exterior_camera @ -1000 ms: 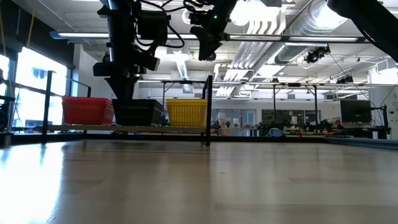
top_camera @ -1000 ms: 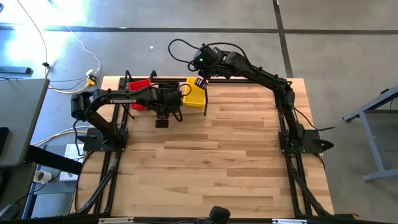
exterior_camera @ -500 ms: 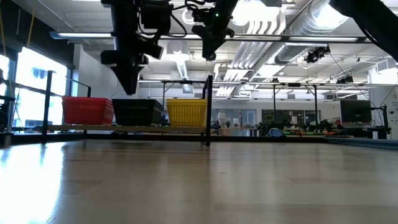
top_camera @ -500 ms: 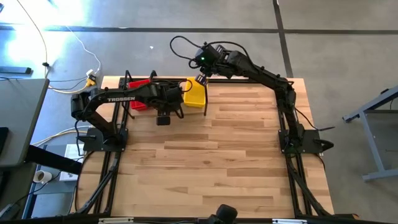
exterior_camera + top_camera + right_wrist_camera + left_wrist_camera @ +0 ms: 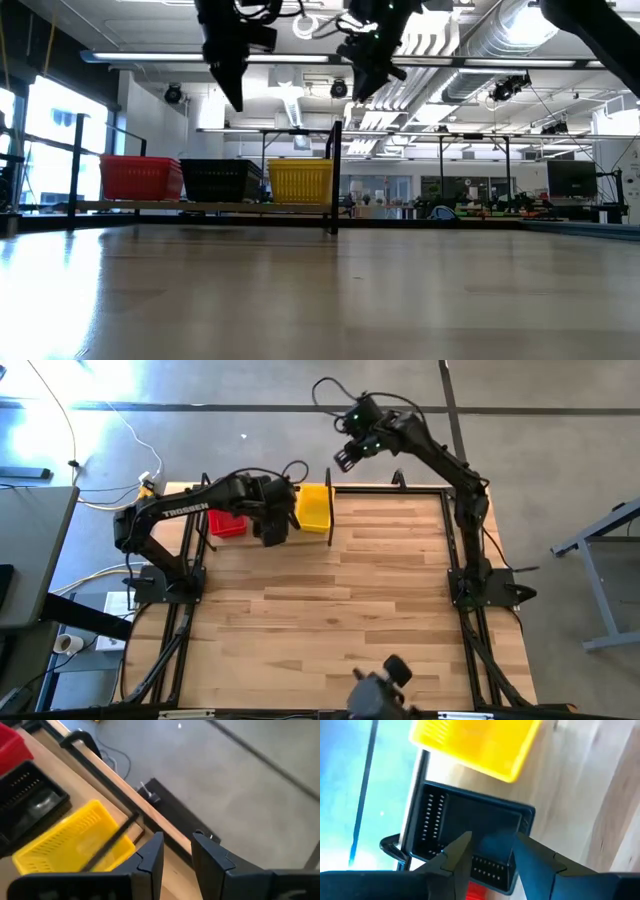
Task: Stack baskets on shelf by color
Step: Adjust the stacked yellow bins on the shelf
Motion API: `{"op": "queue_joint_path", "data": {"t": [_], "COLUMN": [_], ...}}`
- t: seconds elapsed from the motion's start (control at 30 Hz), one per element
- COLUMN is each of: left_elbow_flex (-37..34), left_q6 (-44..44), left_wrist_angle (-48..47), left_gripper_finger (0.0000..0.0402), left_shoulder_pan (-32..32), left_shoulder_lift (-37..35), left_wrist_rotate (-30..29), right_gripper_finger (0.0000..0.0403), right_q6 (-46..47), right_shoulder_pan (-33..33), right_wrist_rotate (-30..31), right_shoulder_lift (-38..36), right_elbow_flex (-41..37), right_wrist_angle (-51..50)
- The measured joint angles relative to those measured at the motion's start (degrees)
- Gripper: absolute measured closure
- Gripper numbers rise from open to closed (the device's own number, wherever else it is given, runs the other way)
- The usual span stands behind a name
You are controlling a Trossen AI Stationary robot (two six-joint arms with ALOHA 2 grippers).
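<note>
Three mesh baskets are seen standing upright in a row on the shelf (image 5: 200, 207), a pale plank framed by black tubing with upright posts. The red basket (image 5: 141, 179) is placed at one end, the black basket (image 5: 222, 181) in the middle, the yellow basket (image 5: 300, 181) beside the end post.

The left arm reaches from its base across the far left part of the counter (image 5: 330, 600), its left gripper (image 5: 489, 852) raised and pointing down, jaws a little apart and empty. The right arm stretches high from its base past the counter's far edge, its right gripper (image 5: 176, 851) also aloft, jaws slightly parted, gripping nothing.
</note>
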Motion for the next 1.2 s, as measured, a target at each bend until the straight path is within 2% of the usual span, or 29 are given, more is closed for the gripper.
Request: {"op": "queue_joint_path", "data": {"t": [0.1,0.27,0.47,0.7,1.0,1.2], "left_elbow_flex": [1.3,1.3,1.3,1.3,1.3,1.3], "left_q6": [-1.5,-4.9,-8.5,-12.9,-14.1,-13.4], "left_wrist_angle": [0.1,0.0,0.3,0.3,-0.8,-0.9], "left_gripper_finger": [0.0268,0.0268,0.0268,0.0268,0.0268,0.0268], "left_shoulder_pan": [1.2,4.0,7.6,11.5,16.3,19.3], "left_shoulder_lift": [-0.2,-2.5,-6.1,-8.7,-8.7,-8.7], "left_wrist_rotate": [0.0,0.1,0.2,0.0,-1.0,-2.8], "right_gripper_finger": [0.0316,0.0316,0.0316,0.0316,0.0316,0.0316], "right_q6": [0.3,0.3,0.3,0.3,1.8,5.9], "right_shoulder_pan": [-2.7,-7.4,-10.8,-11.3,-10.1,-8.2], "right_wrist_rotate": [-2.0,-10.0,-18.3,-26.7,-30.9,-31.2], "right_shoulder_lift": [0.4,0.9,1.0,1.0,1.0,1.0], "right_elbow_flex": [0.0,-1.7,-10.6,-19.7,-27.9,-31.9], "right_wrist_angle": [-1.2,-1.5,1.6,7.9,13.7,20.9]}}
